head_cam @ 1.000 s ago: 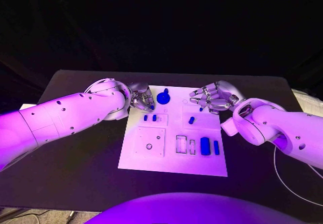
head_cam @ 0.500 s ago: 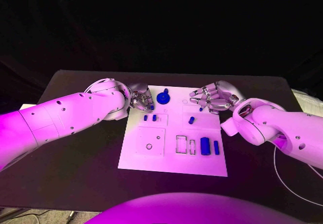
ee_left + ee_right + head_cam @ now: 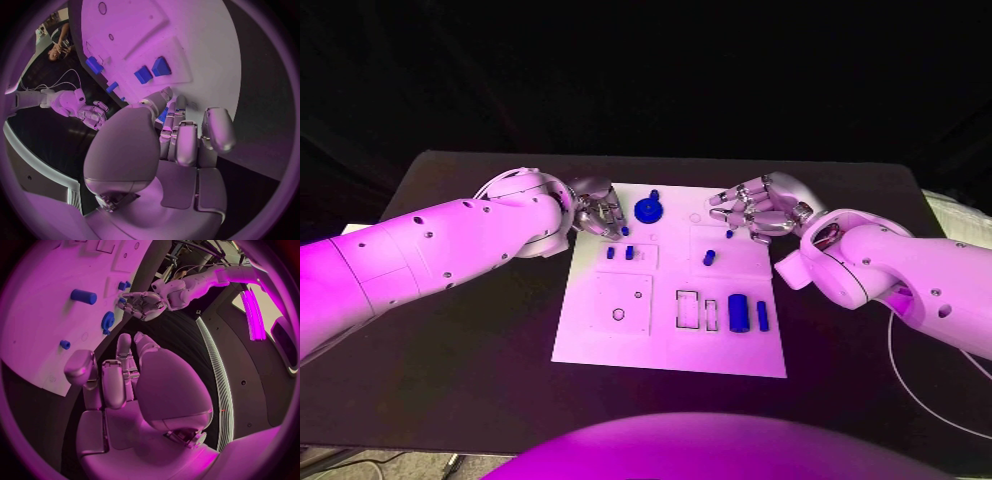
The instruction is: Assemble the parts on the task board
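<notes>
Two silver robot hands hover over the far end of the white task board point(image 3: 672, 340) on a black table point(image 3: 473, 340): the left hand point(image 3: 599, 212) with fingers curled shut beside what looks like a small blue part point(image 3: 164, 114), the right hand point(image 3: 759, 210) with fingers loosely curled and, as far as can be seen, empty. The round blue part point(image 3: 649, 210) lies between them on the board, other blue pieces further along it. The step appears to be picking up and seating a part; next, the left hand likely draws back, leaving the small part where it stands.
</notes>
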Robot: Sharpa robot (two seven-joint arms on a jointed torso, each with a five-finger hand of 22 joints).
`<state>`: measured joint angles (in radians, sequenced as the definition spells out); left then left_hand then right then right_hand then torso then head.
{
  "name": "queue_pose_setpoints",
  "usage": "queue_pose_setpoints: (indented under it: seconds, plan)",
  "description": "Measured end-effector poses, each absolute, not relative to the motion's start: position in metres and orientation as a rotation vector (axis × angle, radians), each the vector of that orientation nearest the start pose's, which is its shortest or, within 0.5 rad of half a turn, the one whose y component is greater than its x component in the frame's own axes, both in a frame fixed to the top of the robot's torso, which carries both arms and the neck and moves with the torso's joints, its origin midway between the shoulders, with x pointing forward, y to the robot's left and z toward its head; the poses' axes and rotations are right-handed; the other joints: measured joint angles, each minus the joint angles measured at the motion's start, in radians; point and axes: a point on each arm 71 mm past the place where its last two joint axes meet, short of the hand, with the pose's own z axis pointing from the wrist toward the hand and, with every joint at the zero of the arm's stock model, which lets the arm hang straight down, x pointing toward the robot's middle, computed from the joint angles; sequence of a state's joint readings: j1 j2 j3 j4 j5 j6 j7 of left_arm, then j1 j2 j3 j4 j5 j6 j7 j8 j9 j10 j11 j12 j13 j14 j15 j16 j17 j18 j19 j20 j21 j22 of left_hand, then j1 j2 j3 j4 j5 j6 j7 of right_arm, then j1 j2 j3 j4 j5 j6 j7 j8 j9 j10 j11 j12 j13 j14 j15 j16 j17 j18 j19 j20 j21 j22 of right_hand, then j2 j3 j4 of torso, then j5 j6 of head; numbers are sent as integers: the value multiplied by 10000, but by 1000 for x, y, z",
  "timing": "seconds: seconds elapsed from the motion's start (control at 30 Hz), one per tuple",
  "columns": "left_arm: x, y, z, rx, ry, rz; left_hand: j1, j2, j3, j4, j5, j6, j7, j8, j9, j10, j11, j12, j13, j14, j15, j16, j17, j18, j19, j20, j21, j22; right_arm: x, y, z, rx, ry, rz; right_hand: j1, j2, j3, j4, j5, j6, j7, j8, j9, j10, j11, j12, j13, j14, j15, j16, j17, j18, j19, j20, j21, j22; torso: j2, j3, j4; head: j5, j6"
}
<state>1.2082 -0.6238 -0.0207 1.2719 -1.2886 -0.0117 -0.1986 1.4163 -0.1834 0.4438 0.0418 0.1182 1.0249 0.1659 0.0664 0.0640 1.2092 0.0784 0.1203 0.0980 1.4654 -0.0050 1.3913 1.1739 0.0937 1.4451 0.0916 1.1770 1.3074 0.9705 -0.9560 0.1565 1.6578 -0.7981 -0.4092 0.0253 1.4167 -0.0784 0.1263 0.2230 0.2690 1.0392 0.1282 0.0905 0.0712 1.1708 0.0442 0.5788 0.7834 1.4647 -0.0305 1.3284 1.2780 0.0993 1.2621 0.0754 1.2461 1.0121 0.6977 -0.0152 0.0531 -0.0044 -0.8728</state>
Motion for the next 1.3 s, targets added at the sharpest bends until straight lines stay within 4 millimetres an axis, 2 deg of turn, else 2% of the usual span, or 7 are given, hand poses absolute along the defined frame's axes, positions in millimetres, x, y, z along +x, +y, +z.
queue_pose_setpoints:
  seconds: [0.27,0.4,0.57,0.7,0.77,0.97,1.3]
  plan:
    - [530,187,-201,-825,19547,-6626,298,162,620,-313,0,-87,-112,109,46,1,1,-80,-20,0,0,-102,-210,0,-107,61,-499,-79,457,-241,-209,5154,16709,9705,833,-216,837,-471,-348,16,29,0,10,-634,152,-2267,-2125,40,40,-659,-736,2,-124,17,-226,-307,-27,0,0,-7,0]
    - [529,203,-192,-2391,19073,-7849,298,162,920,-504,0,205,-18,205,69,-30,71,-80,-20,-381,66,-935,-1655,239,-811,86,-1997,-926,460,-246,-206,4026,16718,8989,950,-332,1266,-713,-425,154,216,0,10,-443,255,-3279,-3280,18,129,-660,-728,1,-49,93,-227,-237,-63,1,-5,-6,0]
    - [519,216,-185,-5138,18366,-10387,287,158,946,-530,0,380,-24,285,68,41,72,74,54,-915,65,-1591,-2769,472,-1431,97,-3247,-1618,461,-245,-201,2289,16789,7919,882,-491,1632,-908,-538,383,158,0,10,-131,246,-4056,-4217,17,128,-505,-602,2,4,145,-105,-83,-107,-4,-6,-66,1]
    - [509,221,-182,-7605,17511,-12431,39,249,742,-478,-38,433,-75,343,68,41,72,304,136,-1306,50,-2074,-3542,475,-1884,115,-4162,-2122,460,-242,-201,992,16852,6945,850,-523,1793,-933,-825,534,85,0,9,-106,240,-4329,-4584,17,128,-462,-565,2,4,145,-58,4,-144,-20,11,-139,44]
    - [505,224,-181,-8657,17049,-13169,8,279,636,-447,-38,453,-94,363,67,51,62,412,180,-1322,34,-2105,-3641,620,-1894,104,-4313,-2211,460,-240,-200,469,16847,6491,784,-589,1920,-945,-1037,569,81,-59,9,-27,211,-4477,-4814,18,128,-462,-565,2,40,181,-58,20,-163,-27,23,-176,70]
    - [496,235,-180,-11179,15633,-14520,-129,318,429,-432,-38,468,-110,363,67,76,36,598,265,-1391,30,-2181,-3812,621,-1965,104,-4564,-2364,460,-233,-201,-908,16741,5133,666,-707,2122,-933,-1285,633,26,-118,9,-9,231,-4769,-5287,18,128,-462,-656,2,40,180,-58,-15,-179,-45,45,-217,129]
    - [490,236,-179,-12433,14699,-15202,-129,318,372,-434,-38,468,-110,400,66,76,36,654,293,-1428,-2,-2229,-3915,622,-2000,69,-4684,-2457,461,-223,-202,-2126,16735,4003,561,-813,2371,-934,-1471,669,-10,-174,8,-97,219,-4985,-5736,18,128,-463,-725,2,40,180,-59,-88,-160,-45,29,-205,177]
